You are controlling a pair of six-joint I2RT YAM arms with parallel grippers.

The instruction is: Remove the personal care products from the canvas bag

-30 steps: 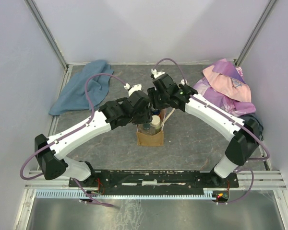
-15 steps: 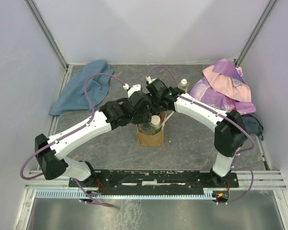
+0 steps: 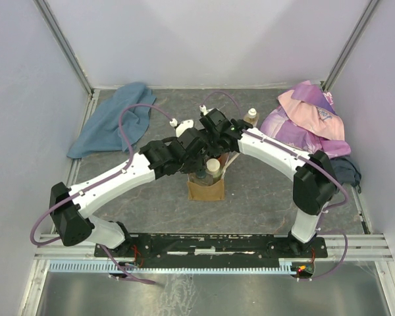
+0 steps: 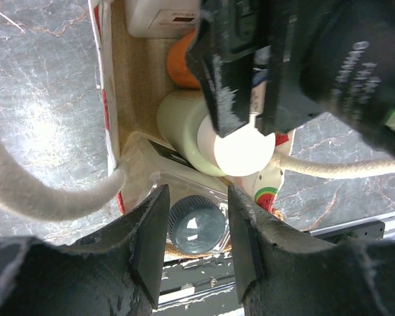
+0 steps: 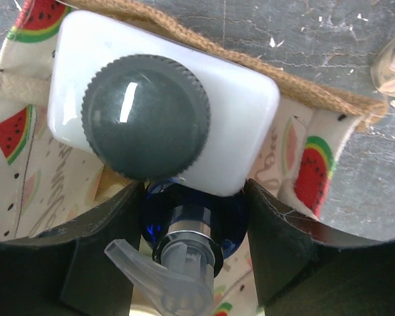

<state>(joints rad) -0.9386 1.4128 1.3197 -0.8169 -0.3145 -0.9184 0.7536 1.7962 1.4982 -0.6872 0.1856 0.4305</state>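
The canvas bag (image 3: 206, 189) stands mid-table with both grippers over its mouth. My left gripper (image 3: 197, 153) (image 4: 197, 245) is open, its jaws on either side of a dark-lidded jar (image 4: 196, 227) inside the bag. A cream-capped bottle (image 4: 240, 148), an orange bottle (image 4: 180, 66) and a white rectangular bottle (image 4: 159, 16) show behind the jar. My right gripper (image 3: 214, 139) (image 5: 194, 253) is part open, its jaws on either side of a blue pump bottle. The white rectangular bottle's dark cap (image 5: 145, 115) sits just beyond the right gripper. One cream-capped bottle (image 3: 251, 117) stands outside the bag.
A blue cloth (image 3: 112, 122) lies at the back left. A pink-purple cloth (image 3: 309, 118) lies at the back right, beside the bottle outside the bag. The bag's cream handles (image 4: 46, 194) hang out over its sides. The bag's lining (image 5: 313, 171) has a watermelon print.
My right gripper has come down onto the bag's mouth, uncovering the bottle by the pink cloth. The left arm has barely moved.
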